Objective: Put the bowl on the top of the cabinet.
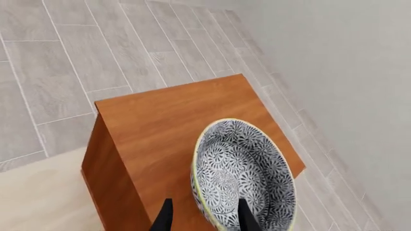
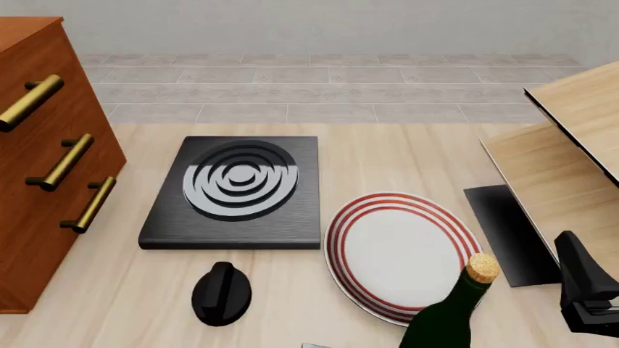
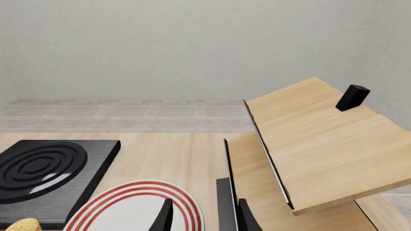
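Observation:
The grey-patterned bowl (image 1: 247,178) with a pale yellow rim is on or just over the flat top of the reddish-brown cabinet (image 1: 167,125), near its right edge. I cannot tell whether it touches. My left gripper (image 1: 205,214) is open, its two black fingers (image 1: 165,217) astride the bowl's near rim with gaps on both sides. In the front view the cabinet (image 2: 39,174) stands at the far left with three brass handles; the bowl and left gripper are out of that view. My right gripper (image 3: 205,215) is open and empty, low at the right (image 2: 575,254).
A black hob (image 2: 237,190) lies mid-table, with a red-ringed white plate (image 2: 401,254) to its right. A green corked bottle (image 2: 454,308) and a black knob-like object (image 2: 222,292) are near the front. A pale wood shelf unit (image 2: 570,145) stands right, bearing a small black block (image 3: 353,97).

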